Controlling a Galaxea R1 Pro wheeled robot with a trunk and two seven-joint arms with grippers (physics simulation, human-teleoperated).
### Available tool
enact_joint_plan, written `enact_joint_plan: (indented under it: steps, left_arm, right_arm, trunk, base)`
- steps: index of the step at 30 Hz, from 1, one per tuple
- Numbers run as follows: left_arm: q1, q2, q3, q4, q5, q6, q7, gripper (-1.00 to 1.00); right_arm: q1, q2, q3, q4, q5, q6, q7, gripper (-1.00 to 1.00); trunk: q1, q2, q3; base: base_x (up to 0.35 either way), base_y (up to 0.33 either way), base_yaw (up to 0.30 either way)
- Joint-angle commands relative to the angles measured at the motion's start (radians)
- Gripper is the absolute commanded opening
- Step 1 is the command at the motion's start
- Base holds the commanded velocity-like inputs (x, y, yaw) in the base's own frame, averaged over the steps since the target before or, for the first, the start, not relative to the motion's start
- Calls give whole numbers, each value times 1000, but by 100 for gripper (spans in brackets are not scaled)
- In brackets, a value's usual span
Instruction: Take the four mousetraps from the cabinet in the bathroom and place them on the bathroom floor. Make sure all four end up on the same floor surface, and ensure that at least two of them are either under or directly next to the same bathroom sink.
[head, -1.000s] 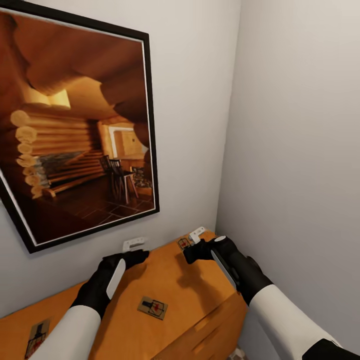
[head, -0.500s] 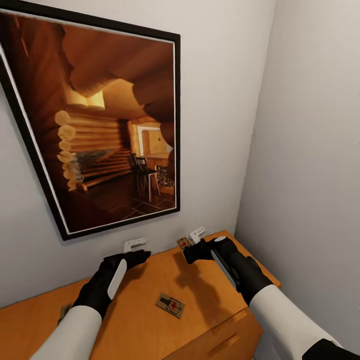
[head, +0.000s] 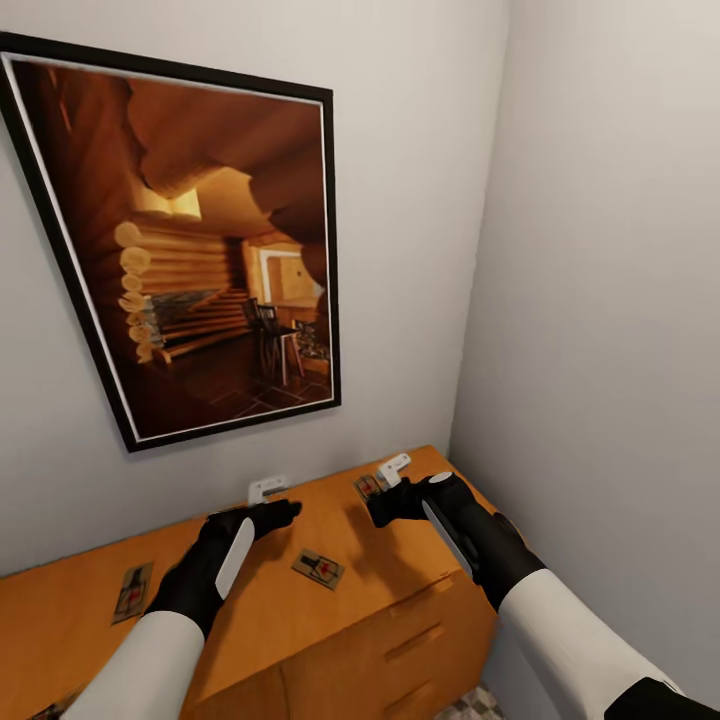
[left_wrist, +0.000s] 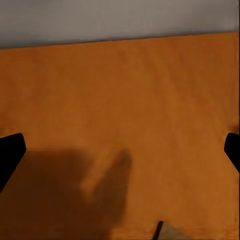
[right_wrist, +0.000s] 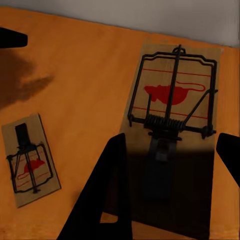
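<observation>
My right gripper (head: 388, 482) is shut on a mousetrap (right_wrist: 172, 115), a black finger pressing each long edge, low over the honey-orange cabinet (head: 420, 560) near its back right corner. That mousetrap (head: 367, 487) shows beside the fingertips in the head view. A second mousetrap (head: 319, 568) lies flat mid-top between my arms, also seen as the small mousetrap (right_wrist: 31, 160) in the right wrist view. A third mousetrap (head: 133, 592) lies further left. My left gripper (head: 272, 502) hovers open over bare cabinet top (left_wrist: 120, 100), its fingers (left_wrist: 10, 155) far apart.
A large framed picture (head: 200, 250) hangs on the wall behind the cabinet. The room's corner and a bare grey wall (head: 600, 300) close off the right side. Drawer fronts (head: 410, 640) face me, and a bit of patterned bathroom floor (head: 470, 705) shows below.
The camera has moved: picture and cabinet shifted in view, and the drawer fronts and the left mousetrap now show more fully. Both grippers and the held mousetrap kept their places in the picture.
</observation>
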Motion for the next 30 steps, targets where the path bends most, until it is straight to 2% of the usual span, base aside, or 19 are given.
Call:
enact_joint_plan:
  steps: [1, 14, 30]
  left_arm:
    - [0, -1, 3, -1, 10, 5, 5, 100]
    - [0, 1, 4, -1, 12, 5, 3, 100]
    - [0, 1, 4, -1, 11, 5, 3, 100]
  right_arm:
    - [0, 0, 0, -1, -2, 5, 1, -100]
    - [0, 0, 1, -1, -1, 5, 0, -100]
    - [0, 0, 2, -1, -1, 5, 0, -100]
  trunk:
    - [0, -1, -1]
    - [0, -1, -1]
    - [0, -1, -1]
  base:
    - [-268, -122, 0]
    - [-48, -20, 27]
    - [0, 0, 277]
